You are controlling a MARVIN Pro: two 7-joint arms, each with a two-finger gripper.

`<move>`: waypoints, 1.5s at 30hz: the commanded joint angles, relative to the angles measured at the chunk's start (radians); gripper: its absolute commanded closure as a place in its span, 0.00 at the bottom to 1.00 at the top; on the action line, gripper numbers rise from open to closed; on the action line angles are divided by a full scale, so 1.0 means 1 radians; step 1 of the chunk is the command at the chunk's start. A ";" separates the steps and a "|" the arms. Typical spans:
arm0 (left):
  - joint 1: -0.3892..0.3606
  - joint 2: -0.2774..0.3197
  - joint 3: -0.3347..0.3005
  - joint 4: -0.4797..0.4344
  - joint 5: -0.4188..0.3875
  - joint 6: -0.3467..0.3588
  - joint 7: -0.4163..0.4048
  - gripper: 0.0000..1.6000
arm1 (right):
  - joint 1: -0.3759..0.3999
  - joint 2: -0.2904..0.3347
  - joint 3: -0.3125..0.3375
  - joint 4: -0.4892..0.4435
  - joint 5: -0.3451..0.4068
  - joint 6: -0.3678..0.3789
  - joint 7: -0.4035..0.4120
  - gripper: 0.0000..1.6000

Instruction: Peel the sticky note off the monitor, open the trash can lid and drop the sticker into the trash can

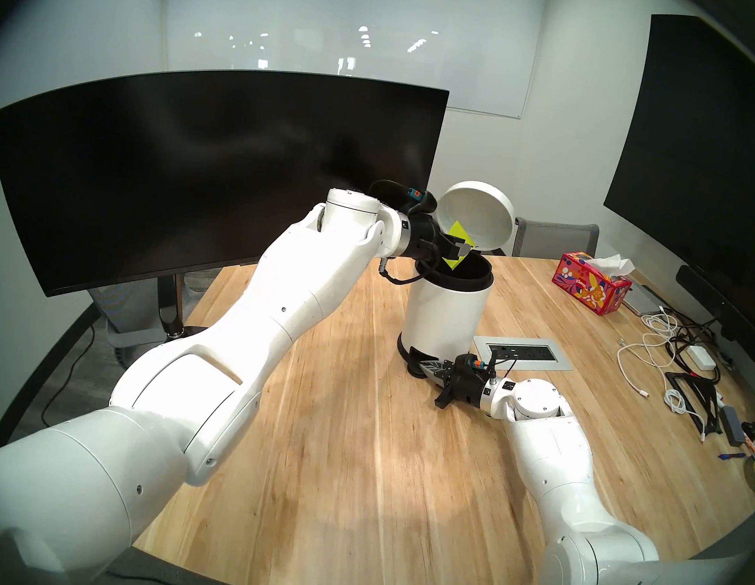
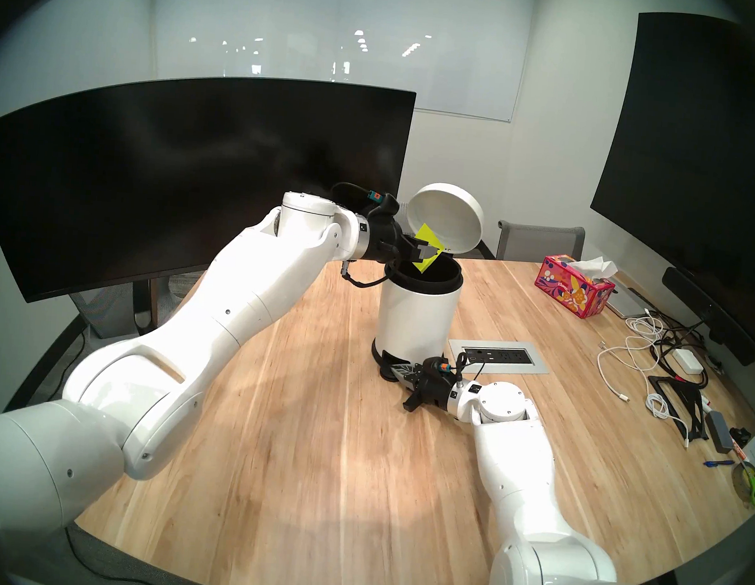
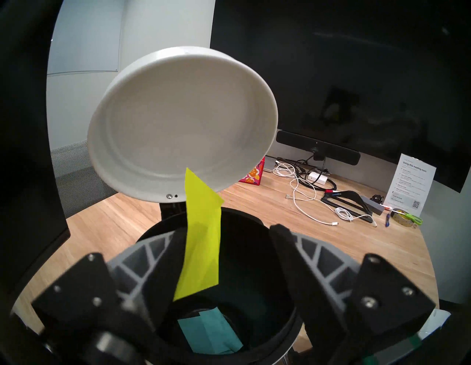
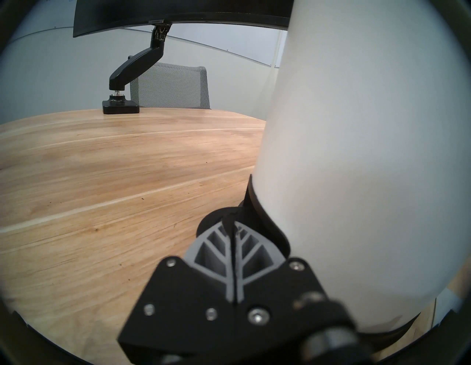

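Trash can (image 1: 447, 317) stands on the wooden table (image 1: 356, 440), lid (image 1: 477, 216) tipped up at the back, black bucket exposed. Left gripper (image 3: 224, 242) hangs over the mouth with fingers parted; the sticky note (image 3: 201, 244) hangs between them, clinging to the left finger, above the bucket. Right gripper (image 4: 233, 226) is closed, fingertips on the black pedal (image 1: 422, 366) at the can's base.

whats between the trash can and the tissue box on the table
A power outlet panel set in the table: in the head views it and bare wood table show between the trash can and the tissue box. The raised trash can lid hangs above that stretch.
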 commanded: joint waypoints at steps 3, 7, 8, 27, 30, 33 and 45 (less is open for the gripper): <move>-0.020 -0.004 -0.007 -0.013 -0.003 0.001 -0.003 0.00 | -0.001 0.005 -0.002 0.001 -0.005 0.001 0.002 1.00; -0.020 -0.007 -0.006 -0.009 -0.003 -0.002 -0.007 0.00 | -0.001 0.005 -0.002 0.001 -0.005 0.001 0.002 1.00; -0.019 -0.008 -0.005 -0.010 -0.004 -0.002 -0.008 0.00 | -0.001 0.005 -0.001 0.001 -0.005 0.001 0.002 1.00; 0.018 0.003 0.019 -0.091 -0.007 0.027 -0.063 0.00 | -0.001 0.004 0.000 0.001 -0.007 0.001 0.003 1.00; 0.024 0.015 0.034 -0.105 0.000 0.035 -0.078 0.00 | -0.001 0.004 0.001 0.001 -0.007 0.001 0.003 1.00; 0.030 0.026 0.048 -0.111 0.009 0.023 -0.084 0.00 | -0.001 0.004 0.001 0.001 -0.007 0.001 0.004 1.00; 0.010 0.048 0.079 -0.078 0.050 0.008 -0.074 0.00 | -0.001 0.003 0.002 0.001 -0.008 0.001 0.004 1.00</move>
